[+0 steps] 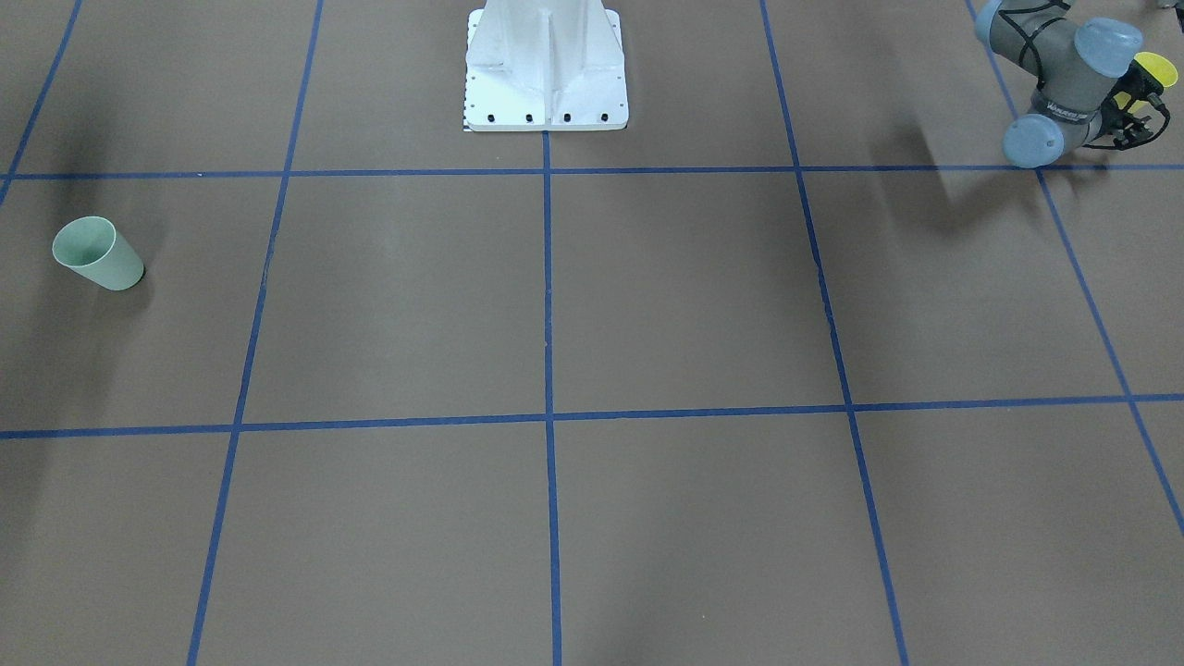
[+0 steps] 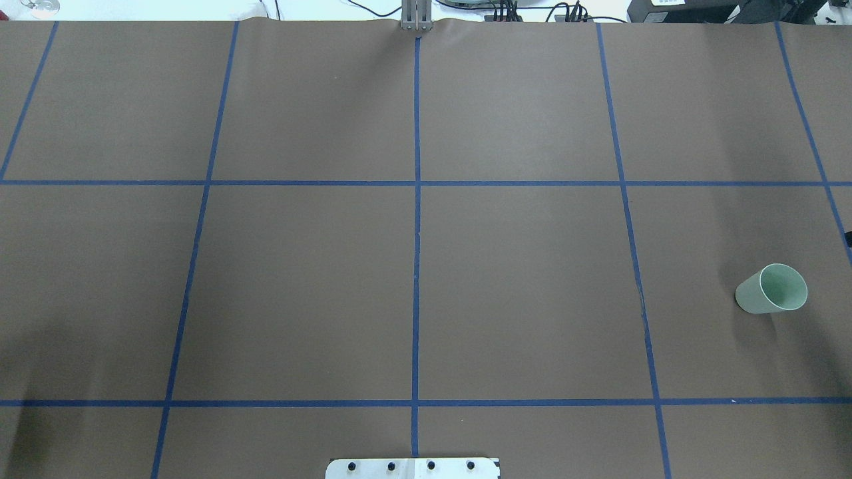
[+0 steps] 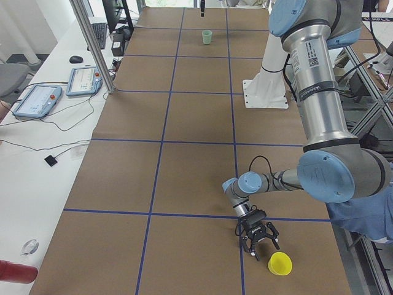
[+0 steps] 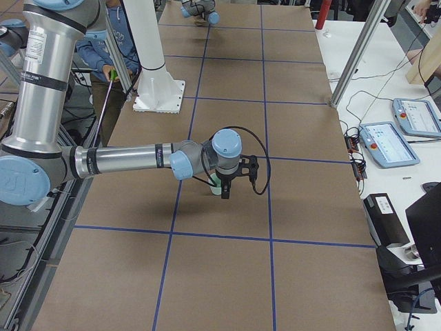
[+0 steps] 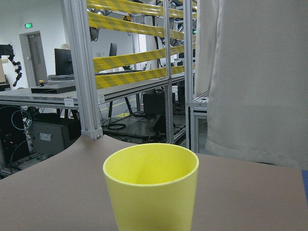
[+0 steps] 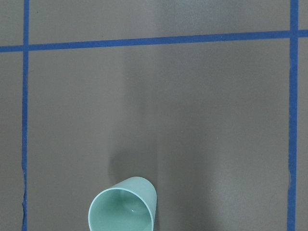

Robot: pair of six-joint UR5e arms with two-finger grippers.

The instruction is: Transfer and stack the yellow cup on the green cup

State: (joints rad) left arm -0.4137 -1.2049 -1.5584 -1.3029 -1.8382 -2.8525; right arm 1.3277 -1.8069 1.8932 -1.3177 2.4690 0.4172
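A wide brown tabletop (image 2: pixel 519 286) is divided into large squares by lines of blue tape (image 2: pixel 417 266). The robot's white base (image 1: pixel 546 69) is bolted at the middle of one long edge.

The left arm (image 3: pixel 319 104) is seen large from the table's left end. It bends down and reaches low over the corner at the robot's left. The right arm (image 4: pixel 131 160) stretches level above the tabletop toward the opposite end.

The left gripper (image 3: pixel 258 238) hangs just above the tabletop with its fingers spread apart and nothing between them. The right gripper (image 4: pixel 225 187) points straight down. It shows clearly only from the side, and its fingers are apart.

The yellow cup (image 3: pixel 280 263) stands upright, mouth up, on the tabletop just beside the left gripper and apart from its fingers. In the left wrist view it fills the lower middle, close to the camera. In the front-facing view most of its open mouth shows behind the wrist, at the far upper right.

The green cup (image 2: pixel 772 289) stands upright, mouth up, near the tabletop's right end, in the middle row of squares and well apart from the yellow cup. From the side the right gripper is directly over it and hides part of it. The right wrist view looks down into its open mouth at the bottom edge.
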